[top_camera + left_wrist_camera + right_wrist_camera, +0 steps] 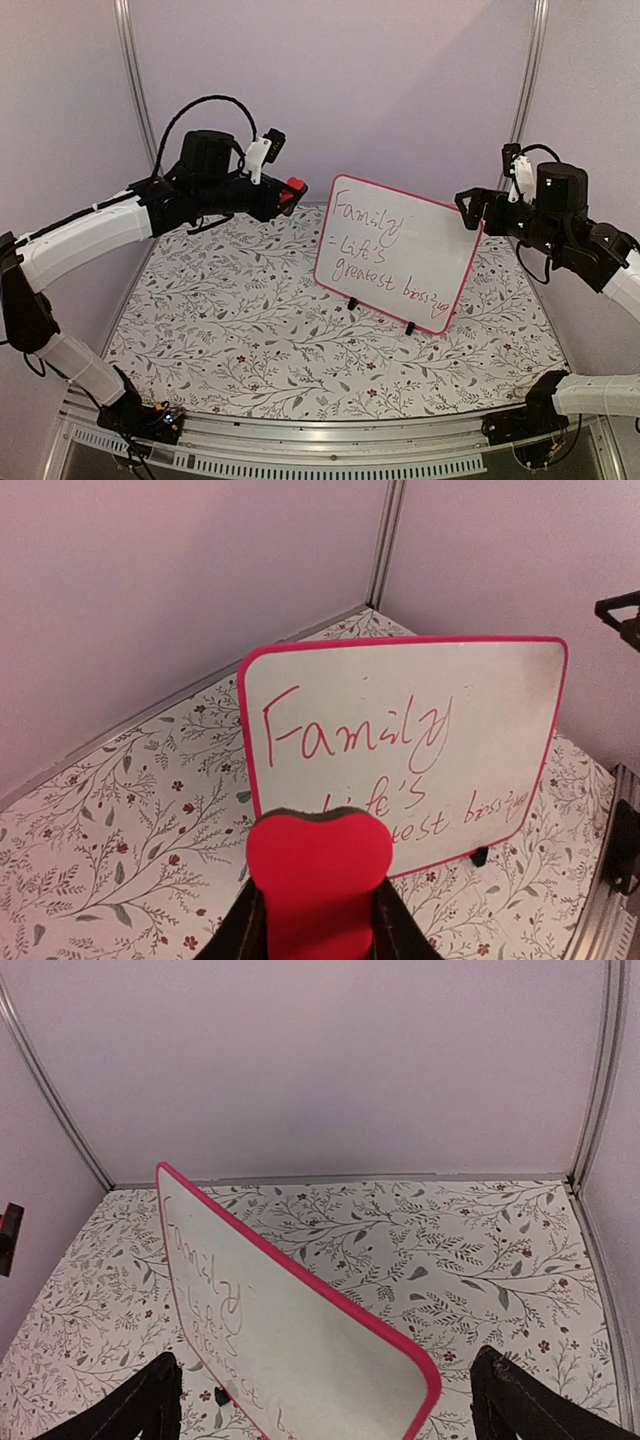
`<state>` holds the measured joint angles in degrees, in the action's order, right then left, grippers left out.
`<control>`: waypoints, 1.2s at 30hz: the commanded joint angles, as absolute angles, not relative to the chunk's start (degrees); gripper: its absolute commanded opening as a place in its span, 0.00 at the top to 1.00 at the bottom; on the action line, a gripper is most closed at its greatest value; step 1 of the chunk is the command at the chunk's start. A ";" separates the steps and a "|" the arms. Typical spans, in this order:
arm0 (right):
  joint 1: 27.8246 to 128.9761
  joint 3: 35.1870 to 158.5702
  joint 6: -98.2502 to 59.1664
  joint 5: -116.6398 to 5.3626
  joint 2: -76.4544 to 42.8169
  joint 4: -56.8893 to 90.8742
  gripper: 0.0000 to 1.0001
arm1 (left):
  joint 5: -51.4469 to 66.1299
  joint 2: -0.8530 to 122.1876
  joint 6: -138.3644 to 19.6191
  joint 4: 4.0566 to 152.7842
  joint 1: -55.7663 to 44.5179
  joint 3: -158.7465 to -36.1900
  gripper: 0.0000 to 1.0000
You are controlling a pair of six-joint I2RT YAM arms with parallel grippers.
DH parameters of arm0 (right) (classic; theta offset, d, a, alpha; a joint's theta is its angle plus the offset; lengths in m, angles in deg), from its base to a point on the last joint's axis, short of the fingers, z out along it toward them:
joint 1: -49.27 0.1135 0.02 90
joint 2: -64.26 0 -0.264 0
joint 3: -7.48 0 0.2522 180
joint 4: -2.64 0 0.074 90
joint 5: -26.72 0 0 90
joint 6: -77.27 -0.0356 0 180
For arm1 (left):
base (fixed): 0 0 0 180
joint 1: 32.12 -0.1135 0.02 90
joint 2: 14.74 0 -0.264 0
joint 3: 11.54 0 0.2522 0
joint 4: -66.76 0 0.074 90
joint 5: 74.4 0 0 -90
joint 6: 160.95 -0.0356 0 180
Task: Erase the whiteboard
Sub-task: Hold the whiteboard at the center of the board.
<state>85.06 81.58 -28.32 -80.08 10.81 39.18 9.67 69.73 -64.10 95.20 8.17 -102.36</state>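
The whiteboard (pixel 400 250) stands on its black feet, right of centre on the flowered table (pixel 250 330), red handwriting across its face. The left gripper (pixel 285 195) is clamped on the red eraser (pixel 320 880), up in the air near the board's upper left corner and not touching it. Over on the other side, the right gripper (pixel 470 207) has its jaws spread wide around the upper right corner, with a gap showing on each side.
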 commanded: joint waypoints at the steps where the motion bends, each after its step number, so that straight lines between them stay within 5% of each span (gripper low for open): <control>1: 71.55 77.27 -27.14 -68.34 13.08 38.87 0.01 | 6.78 72.10 -64.60 93.15 9.81 -104.17 0.79; 11: 64.53 70.80 -23.19 -41.03 10.12 32.66 0.02 | 6.07 70.30 -64.51 90.80 10.77 -99.02 0.79; 21: 63.81 63.47 -24.73 -36.80 6.89 22.28 0.05 | 4.98 70.92 -65.54 89.83 10.69 -97.29 0.79; 36: 63.89 53.62 -36.02 -32.29 13.45 14.42 0.27 | 3.02 72.72 -64.08 89.90 9.31 -97.97 0.80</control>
